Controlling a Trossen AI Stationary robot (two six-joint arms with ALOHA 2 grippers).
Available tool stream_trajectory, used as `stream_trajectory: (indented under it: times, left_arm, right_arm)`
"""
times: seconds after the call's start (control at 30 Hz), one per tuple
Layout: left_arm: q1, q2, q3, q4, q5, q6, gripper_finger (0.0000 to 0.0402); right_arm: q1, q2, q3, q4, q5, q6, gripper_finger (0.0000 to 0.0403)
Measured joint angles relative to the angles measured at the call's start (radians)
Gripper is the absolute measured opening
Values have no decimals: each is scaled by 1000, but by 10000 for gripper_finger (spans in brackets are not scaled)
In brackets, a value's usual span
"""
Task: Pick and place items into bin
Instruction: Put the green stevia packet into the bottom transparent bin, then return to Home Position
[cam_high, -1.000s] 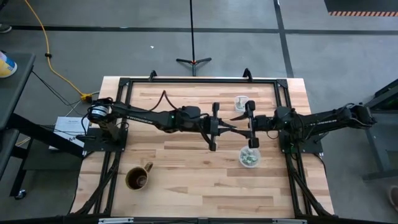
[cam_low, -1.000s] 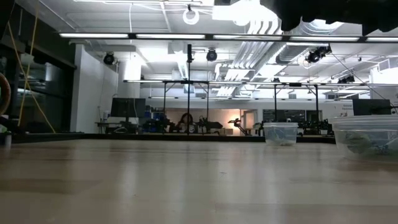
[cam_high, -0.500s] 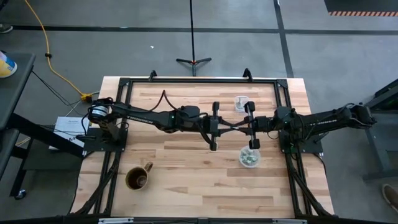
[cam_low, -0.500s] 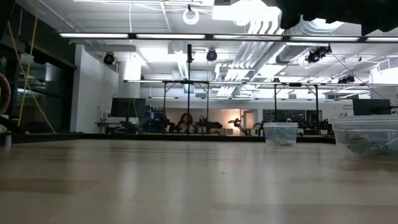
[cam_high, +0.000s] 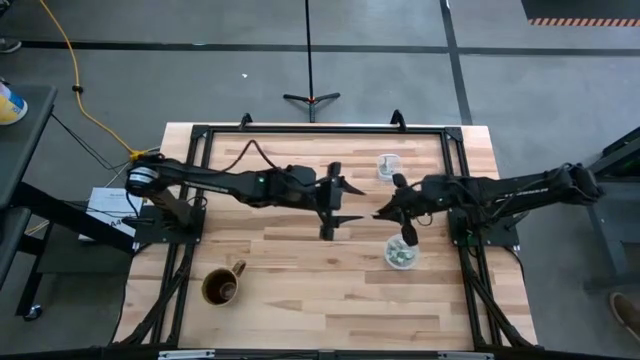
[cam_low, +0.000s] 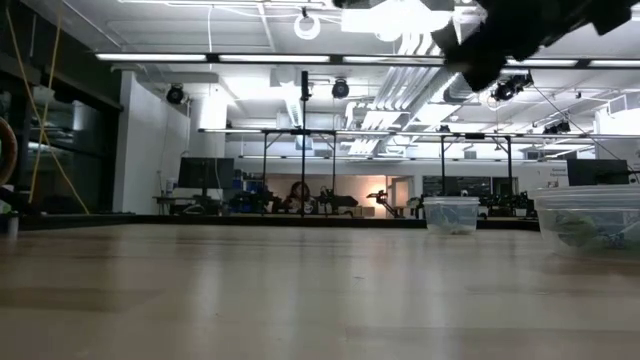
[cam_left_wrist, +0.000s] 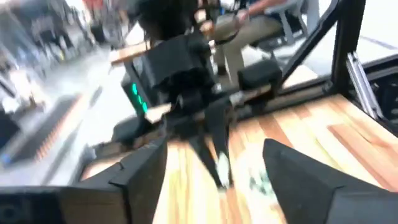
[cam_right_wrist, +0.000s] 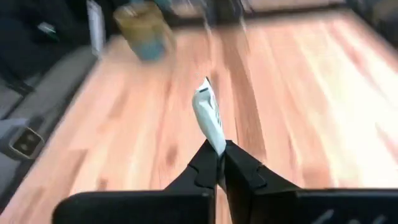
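One pale green-silver bit (cam_right_wrist: 207, 112) sticks out past the tips of my right gripper (cam_right_wrist: 217, 152), which is shut on it above the middle of the table (cam_high: 300, 250). My left gripper (cam_high: 355, 203) faces it from the left, open, with nothing between its fingers. Its wrist view shows the right gripper (cam_left_wrist: 211, 146) and the bit (cam_left_wrist: 222, 167) just ahead. A clear bin (cam_high: 402, 253) with several pale green bits stands near the right gripper, on the side toward the near edge. A second clear bin (cam_high: 388, 164) stands toward the far edge. My right gripper pinches the bit's near end (cam_right_wrist: 217, 142) between its two fingertips. The fingers come from the table's right and point left, slanting down. The rest of the bit sticks out beyond the tips, clear of the table.
A brown mug (cam_high: 222, 287) stands at the near left. A black frame (cam_high: 320, 128) runs round the table's far and side edges. In the low view both bins (cam_low: 450, 214) (cam_low: 590, 215) show at the right. The wood between mug and bins lies bare.
The bit has passed from my left gripper to my right one. My left gripper has opened, let go and drawn back toward the table's left edge. My right gripper has closed on the bit and turned, its tips now pointing left and slightly toward the near edge.
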Motion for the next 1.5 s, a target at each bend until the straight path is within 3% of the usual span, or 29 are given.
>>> stream_trajectory:
  times: [0.1, 0.27, 0.37, 0.6, 0.77, 0.83, 0.93, 1.17, 1.33, 1.5]
  left_arm:
    - [0, -46, 0, -128, -24, -80, 319]
    - [0, -90, 0, -308, -59, -162, 326]
    - [0, -105, 0, -386, -71, -195, 317]
    - [0, -111, -1, -437, -124, -198, 283]
    - [0, -126, 0, -474, -151, -198, 269]
    - [0, -131, -2, -494, -203, -201, 263]
    - [0, -145, -32, -482, -270, -215, 244]
    - [0, -332, -325, -338, -337, -269, 163]
    - [0, -609, -613, -165, -324, -310, 108]
    - [-15, -927, -885, 3, -306, -242, 61]
  right_arm:
    - [49, 0, 40, -186, 47, 105, 7]
    - [131, 0, 87, -540, 10, 247, 4]
    - [174, 0, 77, -651, -56, 302, 8]
    - [206, 5, 25, -627, -70, 339, 42]
    - [206, 6, 24, -612, -89, 342, 106]
    - [202, 6, 24, -610, -33, 320, 134]
    - [193, 5, 24, -532, 180, 316, 166]
    - [242, -65, -19, -247, 490, 102, 176]
    - [245, -213, -100, -186, 499, 45, 147]
    - [245, -396, -206, -148, 509, 7, 119]
